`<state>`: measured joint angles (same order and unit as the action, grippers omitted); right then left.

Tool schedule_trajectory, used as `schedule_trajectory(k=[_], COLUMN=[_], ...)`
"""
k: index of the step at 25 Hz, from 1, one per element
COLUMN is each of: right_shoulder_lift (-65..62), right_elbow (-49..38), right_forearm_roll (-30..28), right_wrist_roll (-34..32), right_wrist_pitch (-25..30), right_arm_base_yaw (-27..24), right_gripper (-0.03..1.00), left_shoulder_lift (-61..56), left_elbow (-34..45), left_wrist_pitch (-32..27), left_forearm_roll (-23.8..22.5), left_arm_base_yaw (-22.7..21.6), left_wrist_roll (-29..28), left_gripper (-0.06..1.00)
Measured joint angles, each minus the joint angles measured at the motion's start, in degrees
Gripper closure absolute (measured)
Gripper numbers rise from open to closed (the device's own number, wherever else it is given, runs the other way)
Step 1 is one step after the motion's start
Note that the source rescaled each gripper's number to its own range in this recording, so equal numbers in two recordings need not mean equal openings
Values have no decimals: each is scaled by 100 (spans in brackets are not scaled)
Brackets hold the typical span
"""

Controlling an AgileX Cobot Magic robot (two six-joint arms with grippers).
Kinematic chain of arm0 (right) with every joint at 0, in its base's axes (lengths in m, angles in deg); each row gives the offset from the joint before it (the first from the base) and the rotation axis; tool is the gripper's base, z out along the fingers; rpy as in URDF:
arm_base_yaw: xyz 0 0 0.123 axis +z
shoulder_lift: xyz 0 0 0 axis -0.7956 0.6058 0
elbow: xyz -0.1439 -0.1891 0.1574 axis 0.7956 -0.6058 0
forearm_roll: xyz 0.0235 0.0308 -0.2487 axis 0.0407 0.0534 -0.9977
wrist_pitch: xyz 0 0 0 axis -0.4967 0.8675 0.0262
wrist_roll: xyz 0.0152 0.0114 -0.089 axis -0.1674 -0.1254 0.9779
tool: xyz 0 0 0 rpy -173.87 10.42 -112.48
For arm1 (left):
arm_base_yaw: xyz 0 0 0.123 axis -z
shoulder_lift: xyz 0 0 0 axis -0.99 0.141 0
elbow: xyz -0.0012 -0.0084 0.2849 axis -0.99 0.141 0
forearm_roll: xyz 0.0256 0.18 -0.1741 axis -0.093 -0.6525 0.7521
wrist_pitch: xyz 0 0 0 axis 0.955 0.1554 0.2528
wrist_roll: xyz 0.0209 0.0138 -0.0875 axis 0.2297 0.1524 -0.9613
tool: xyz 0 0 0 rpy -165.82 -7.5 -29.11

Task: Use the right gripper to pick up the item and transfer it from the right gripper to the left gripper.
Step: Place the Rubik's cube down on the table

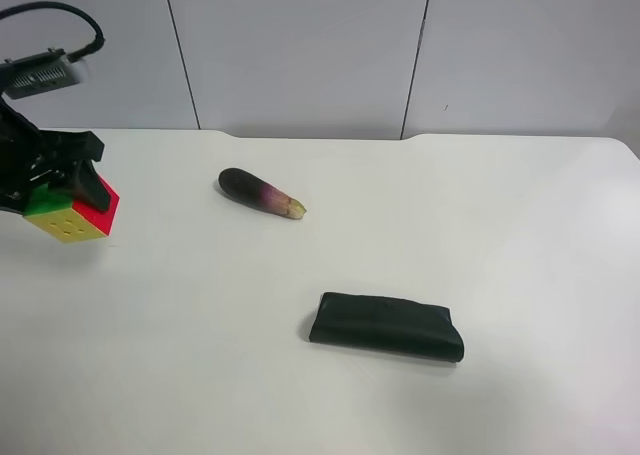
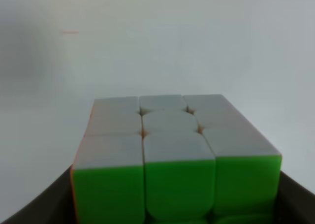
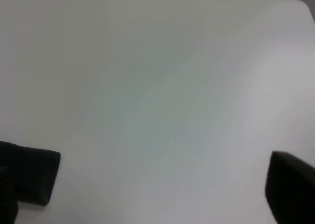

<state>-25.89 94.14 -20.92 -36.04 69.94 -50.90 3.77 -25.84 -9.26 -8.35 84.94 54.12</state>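
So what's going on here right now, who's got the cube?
The left gripper holds the puzzle cube above the white table, at the exterior high view's left edge; its wrist camera shows the cube's white and green faces up close between dark fingers. The right gripper is open, with bare table and the black pouch's end showing between its fingertips. The eggplant and black pouch lie apart on the table.

the high camera is looking down across the table (image 1: 420, 225), the right wrist one is facing it at a slant, and the left is pressing near the cube (image 2: 172, 160), shared with the high view.
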Motion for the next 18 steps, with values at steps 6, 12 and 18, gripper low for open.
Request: schedule_trajectory(k=[6,12,18], right_shoulder_lift=[0,0,0], right_elbow=[0,0,0], right_forearm_roll=[0,0,0], right_wrist_roll=[0,0,0], right_wrist_pitch=[0,0,0], right_arm_base_yaw=[0,0,0], right_gripper=[-3,-3,-3], left_shoulder_lift=[835,1473,1941], left_elbow=[-32,-37,-37], left_wrist_pitch=[829,1509,1708], left_forearm_roll=[-196,-196,-196], left_arm_base_yaw=[0,0,0], left_wrist_roll=[-74,-78,-78], left_gripper=[94,94,94])
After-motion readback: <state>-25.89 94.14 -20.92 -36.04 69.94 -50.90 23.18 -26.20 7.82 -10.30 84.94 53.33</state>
